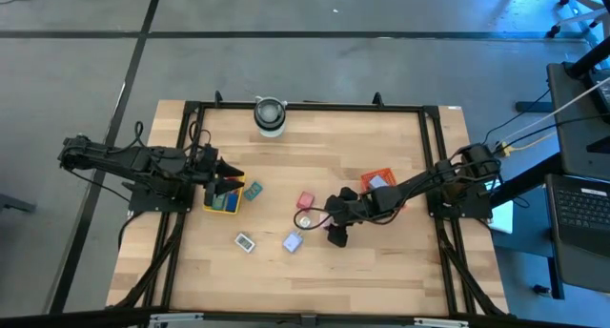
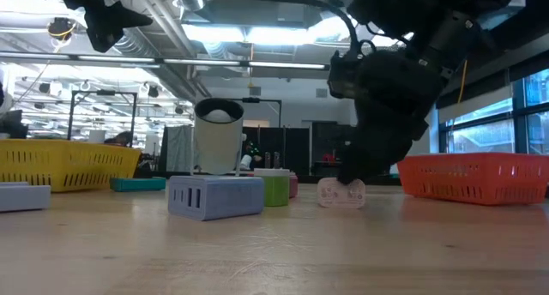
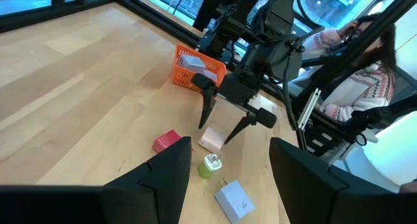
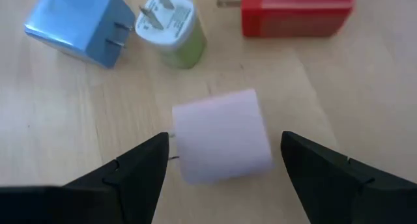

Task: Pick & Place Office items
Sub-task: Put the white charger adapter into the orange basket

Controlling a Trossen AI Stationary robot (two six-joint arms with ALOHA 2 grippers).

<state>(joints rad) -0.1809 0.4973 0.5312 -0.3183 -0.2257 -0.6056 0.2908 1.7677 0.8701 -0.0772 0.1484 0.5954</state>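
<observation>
Four small plug-shaped office pieces lie near the right gripper (image 4: pixel 221 162) at mid-table.
One pale pink block (image 4: pixel 223 137) sits between its spread, unclenched fingers, with one blue (image 4: pixel 78 25), one green-and-white (image 4: pixel 171 28) and one red (image 4: pixel 296 12) beyond; the left gripper (image 1: pixel 229 180), jaws parted, hovers over the one yellow tray (image 1: pixel 212 207).

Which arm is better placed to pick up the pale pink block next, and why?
Right. Its end effector hangs open straddling the pale pink block, while the left end effector waits over the yellow tray.
</observation>
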